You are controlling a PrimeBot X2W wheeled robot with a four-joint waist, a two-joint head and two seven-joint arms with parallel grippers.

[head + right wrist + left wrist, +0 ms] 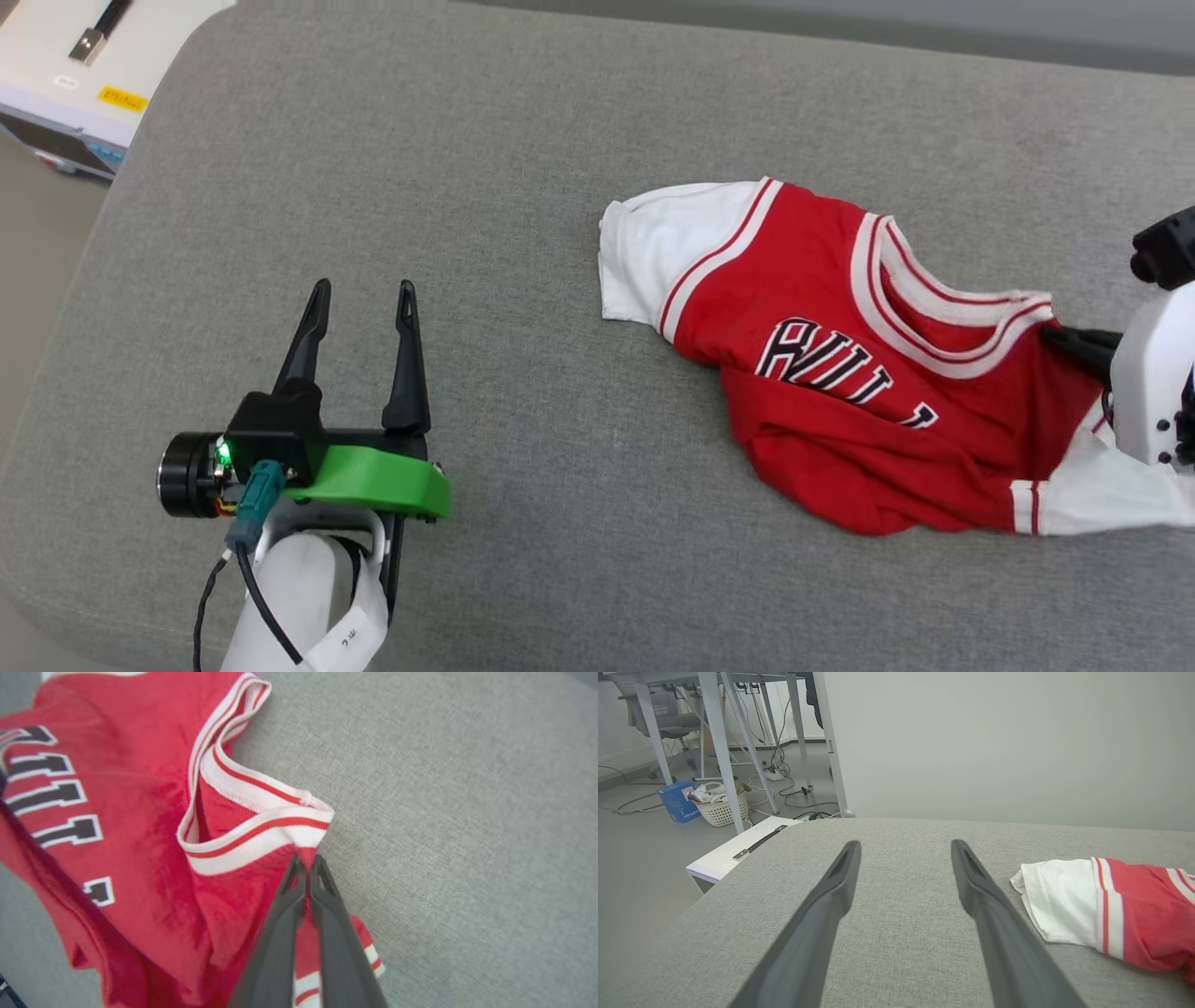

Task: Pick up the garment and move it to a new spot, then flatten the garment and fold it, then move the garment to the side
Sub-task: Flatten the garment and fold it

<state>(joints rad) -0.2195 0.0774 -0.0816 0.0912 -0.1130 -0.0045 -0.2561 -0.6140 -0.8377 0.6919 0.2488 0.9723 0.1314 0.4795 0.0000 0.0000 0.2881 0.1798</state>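
The left claw (364, 289) sits at about 8 o'clock in the head view. Its two long dark fingers (408, 359) stand well apart and point towards 12 o'clock. Its pale forearm (289, 597) comes up from the bottom edge at 7 o'clock, with a green bracket (373, 481) across the wrist. In the left wrist view the same two fingers spread wide from the bottom edge.

The right claw (1055, 334) reaches in from 3 o'clock in the head view. Its white wrist housing (1153, 373) lies at the frame edge and its fingers point towards 9 o'clock. In the right wrist view those fingers are pressed together. Their tips pinch a fold of the garment (140, 812) just under the striped neck trim.
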